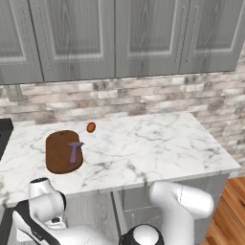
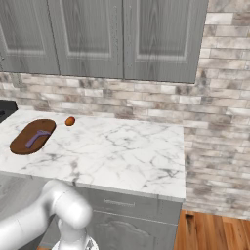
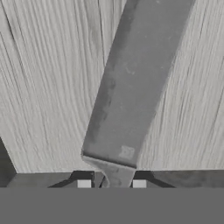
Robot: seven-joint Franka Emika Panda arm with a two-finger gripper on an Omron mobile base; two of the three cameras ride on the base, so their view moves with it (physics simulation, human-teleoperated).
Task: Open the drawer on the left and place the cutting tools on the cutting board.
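In the left base view, the purple peeler [image 1: 74, 150] is lying on the brown cutting board [image 1: 60, 155] at the left of the marble bench [image 1: 158, 148], with a small orange-brown oval thing [image 1: 91, 127] just beyond the board; the arm is reaching down below the bench edge, its hand hidden. In the right base view, the board [image 2: 24, 141] is carrying the peeler [image 2: 37, 138]. In the hand view, the fingers [image 3: 111, 184] are sitting close on either side of the knife [image 3: 131, 87], its grey blade lying on the drawer's pale grey floor [image 3: 43, 87]; actual contact is hard to make out.
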